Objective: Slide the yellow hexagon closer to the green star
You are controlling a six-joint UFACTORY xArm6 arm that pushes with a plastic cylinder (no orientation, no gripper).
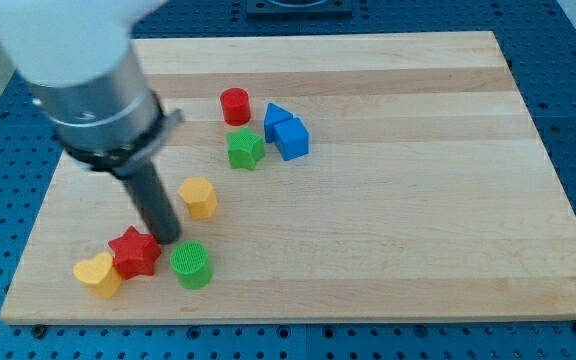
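Observation:
The yellow hexagon point(198, 197) lies left of the board's middle. The green star point(245, 149) lies above and to the right of it, a short gap apart. My tip point(166, 238) rests on the board just below and left of the yellow hexagon, close to it, and right above the red star point(134, 253). The tip does not touch the hexagon.
A red cylinder point(235, 105) and two blue blocks point(286, 132) lie near the green star. A green cylinder point(190, 264) and a yellow heart point(98, 274) flank the red star near the view's bottom left. The wooden board point(418, 200) sits on a blue perforated table.

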